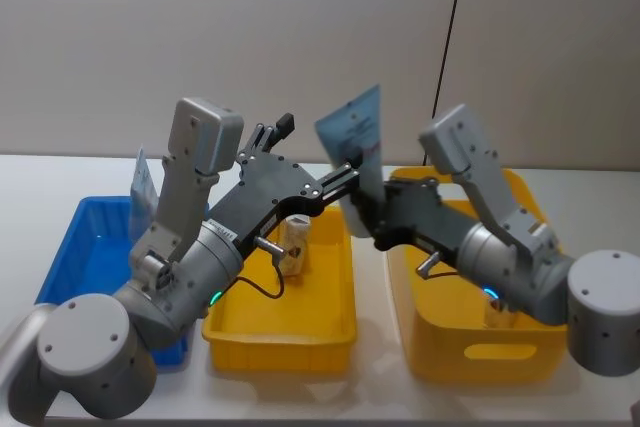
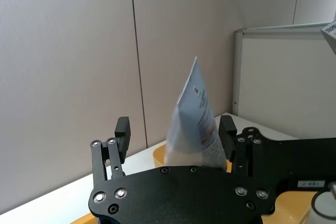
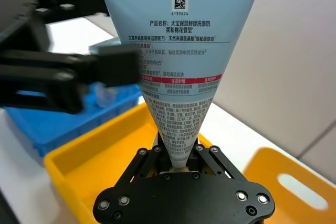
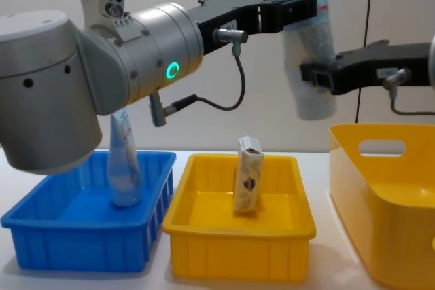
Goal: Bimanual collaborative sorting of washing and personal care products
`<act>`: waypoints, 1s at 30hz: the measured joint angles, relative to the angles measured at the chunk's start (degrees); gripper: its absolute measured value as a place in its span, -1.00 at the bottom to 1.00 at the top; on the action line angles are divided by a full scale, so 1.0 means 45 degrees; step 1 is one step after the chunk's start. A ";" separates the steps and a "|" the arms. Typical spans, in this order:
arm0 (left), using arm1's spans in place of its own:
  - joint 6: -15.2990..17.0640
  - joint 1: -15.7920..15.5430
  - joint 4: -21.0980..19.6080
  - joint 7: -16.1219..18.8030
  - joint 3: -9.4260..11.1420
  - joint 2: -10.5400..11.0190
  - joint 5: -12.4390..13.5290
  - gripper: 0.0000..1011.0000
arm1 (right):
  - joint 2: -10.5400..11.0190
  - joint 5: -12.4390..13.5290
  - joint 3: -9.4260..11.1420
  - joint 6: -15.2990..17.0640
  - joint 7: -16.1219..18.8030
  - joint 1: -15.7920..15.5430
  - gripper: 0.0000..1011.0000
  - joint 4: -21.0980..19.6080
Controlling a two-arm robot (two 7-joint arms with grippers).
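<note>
A whitish-blue soft tube (image 3: 181,51) stands upright in the air, crimped end up, above the gap between the two yellow bins; it also shows as the tube (image 1: 352,132) (image 4: 309,39). My right gripper (image 3: 178,163) (image 1: 372,219) (image 4: 314,73) is shut on its lower cap end. My left gripper (image 2: 174,132) (image 1: 316,152) (image 4: 285,6) is open, one finger on each side of the tube's upper part, and one pad (image 2: 227,132) lies close to it. A second tube (image 4: 124,168) (image 1: 143,187) stands in the blue bin. A beige carton (image 4: 249,185) (image 1: 293,244) stands in the shallow yellow tray.
On the white table sit a blue bin (image 4: 81,236) at the left, a shallow yellow tray (image 4: 238,239) in the middle and a tall yellow bin (image 4: 380,202) at the right. A grey wall stands close behind.
</note>
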 joint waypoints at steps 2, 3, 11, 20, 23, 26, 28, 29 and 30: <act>0.0001 -0.0001 0.0000 0.0000 0.0000 0.0000 0.0000 0.98 | 0.0012 0.0000 0.0172 0.0111 -0.0215 -0.0128 -0.69 -0.0095; 0.0001 -0.0001 0.0000 0.0000 0.0000 0.0000 0.0000 0.98 | 0.0019 0.0000 0.0254 0.0151 -0.0318 -0.0192 -0.69 -0.0135; 0.0001 0.0000 0.0000 0.0000 -0.0001 0.0000 0.0000 0.98 | 0.0062 -0.0014 0.0916 0.0620 -0.1137 -0.0737 -0.71 -0.0433; 0.0001 -0.0001 0.0000 0.0000 0.0000 0.0000 0.0000 0.98 | 0.0039 0.0054 0.1915 0.1352 -0.2062 -0.1294 -0.67 -0.0597; 0.0001 0.0000 0.0000 0.0000 -0.0001 0.0000 0.0000 0.98 | -0.0013 0.0168 0.2265 0.1688 -0.2298 -0.1368 -0.49 -0.0504; 0.0001 -0.0001 0.0000 0.0000 -0.0001 0.0000 0.0000 0.98 | -0.0112 0.0366 0.2723 0.2190 -0.2526 -0.1365 -0.29 -0.0254; 0.0001 -0.0001 0.0000 0.0000 -0.0001 0.0000 0.0000 0.98 | -0.0147 0.0453 0.2847 0.2396 -0.2588 -0.1329 -0.14 -0.0140; 0.0001 0.0000 0.0000 0.0000 -0.0001 0.0000 0.0000 0.98 | -0.0177 0.0495 0.2945 0.2497 -0.2618 -0.1290 -0.10 -0.0042; 0.0001 0.0000 0.0000 0.0000 -0.0001 0.0000 0.0000 0.98 | -0.0220 0.0583 0.3088 0.2699 -0.2663 -0.1222 0.01 0.0126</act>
